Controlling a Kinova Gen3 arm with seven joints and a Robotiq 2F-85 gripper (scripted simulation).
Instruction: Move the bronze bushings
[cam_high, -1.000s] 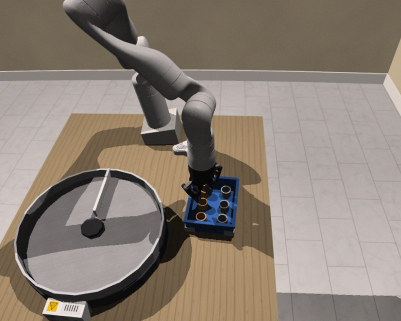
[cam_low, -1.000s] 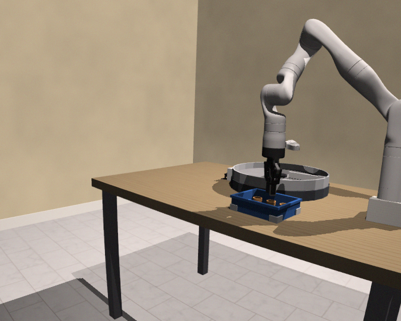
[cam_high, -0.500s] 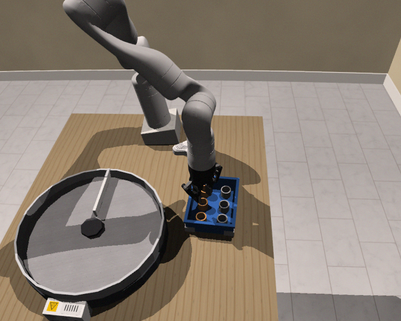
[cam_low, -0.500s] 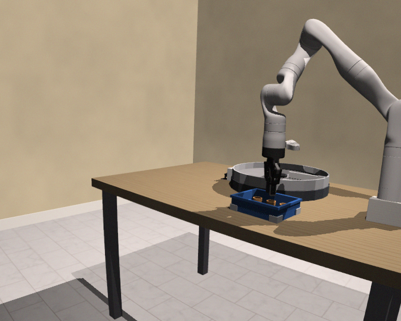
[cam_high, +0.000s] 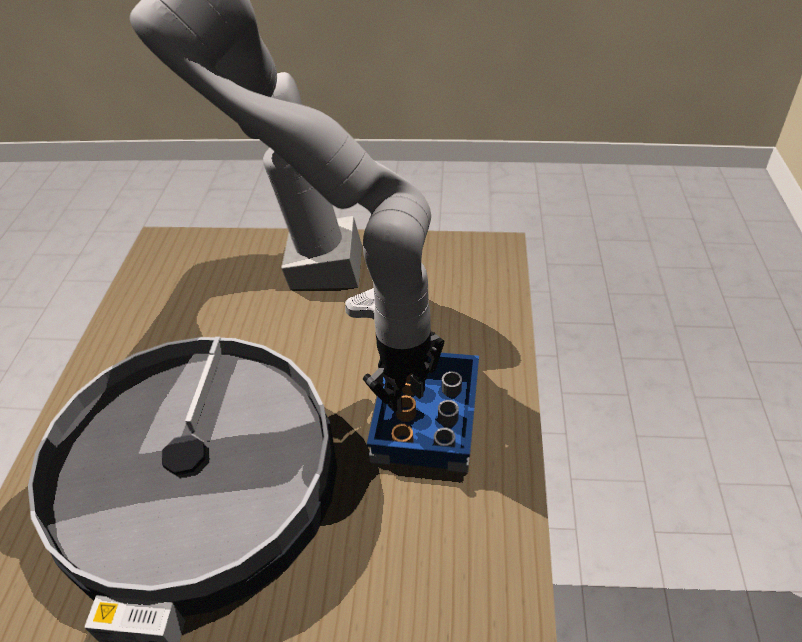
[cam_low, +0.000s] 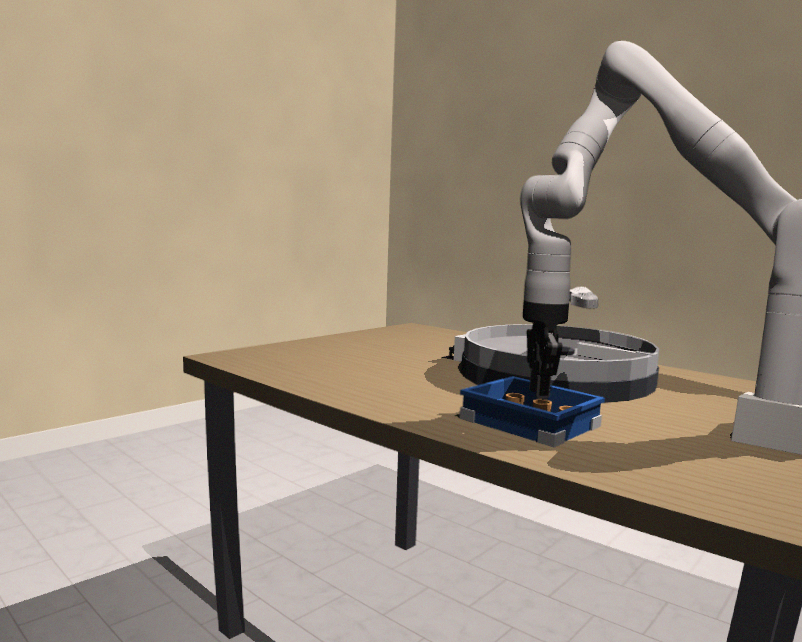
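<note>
The blue crate (cam_high: 428, 415) stands on the table right of the turntable and also shows in the exterior view (cam_low: 531, 409). Its left column holds bronze bushings. The near one (cam_high: 402, 432) and the middle one (cam_high: 406, 405) show; my gripper hides the far slot. Three steel bushings (cam_high: 447, 411) stand in the right column. My gripper (cam_high: 399, 388) points straight down into the crate, over the middle bronze bushing (cam_low: 541, 403). Its fingers are partly open on either side of that bushing and hold nothing. The turntable's grey disc (cam_high: 200, 508) carries no bushing. Its dark hub (cam_high: 185, 456) is at the centre.
A raised rim (cam_high: 314, 401) rings the disc, and a pale bar (cam_high: 204, 388) runs from the hub to the far rim. A small label box (cam_high: 133, 617) sits at the turntable's front. The robot base (cam_high: 324, 257) stands behind the crate. The table's right edge is close to the crate.
</note>
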